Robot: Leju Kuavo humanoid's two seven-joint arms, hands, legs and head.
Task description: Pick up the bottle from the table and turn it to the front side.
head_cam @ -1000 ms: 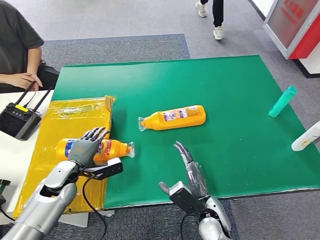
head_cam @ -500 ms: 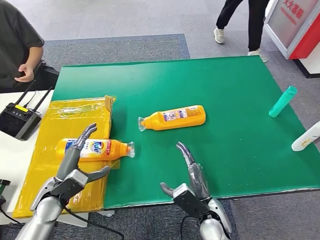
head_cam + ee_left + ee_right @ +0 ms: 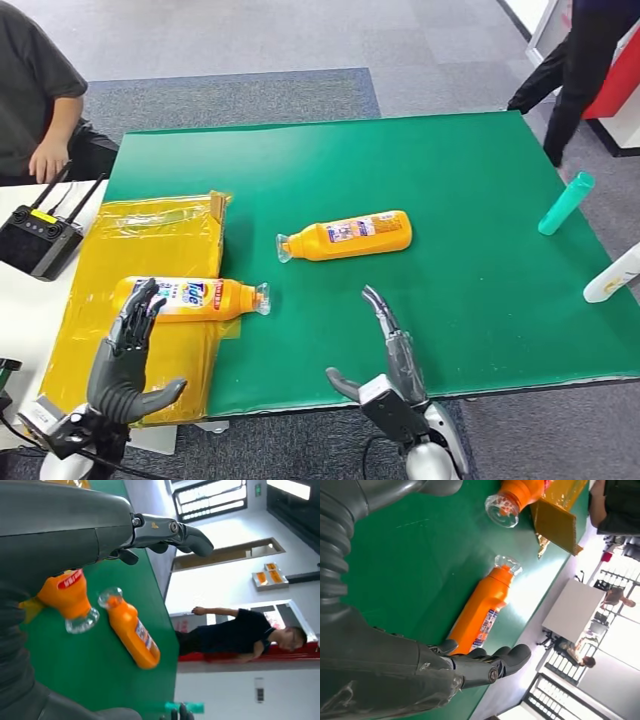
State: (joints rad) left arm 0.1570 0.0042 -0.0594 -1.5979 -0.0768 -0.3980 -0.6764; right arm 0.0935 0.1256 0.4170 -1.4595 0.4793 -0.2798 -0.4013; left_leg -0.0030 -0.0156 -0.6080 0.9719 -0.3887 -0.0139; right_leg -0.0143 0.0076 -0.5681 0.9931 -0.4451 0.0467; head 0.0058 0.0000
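Head view: left hand (image 3: 124,365) has let go of the near bottle (image 3: 189,298) and pulled back, fingers spread. Right hand (image 3: 385,365) open, empty. Far bottle (image 3: 349,235) on the counter (image 3: 468,200) likely next.

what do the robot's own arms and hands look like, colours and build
Both hands are dark grey with slim, jointed, metallic-looking fingers and a thick grey thumb. The left hand joins a silver wrist with a black cable; the right hand sits on a silver arm. A grey ribbed cover sits behind each hand.
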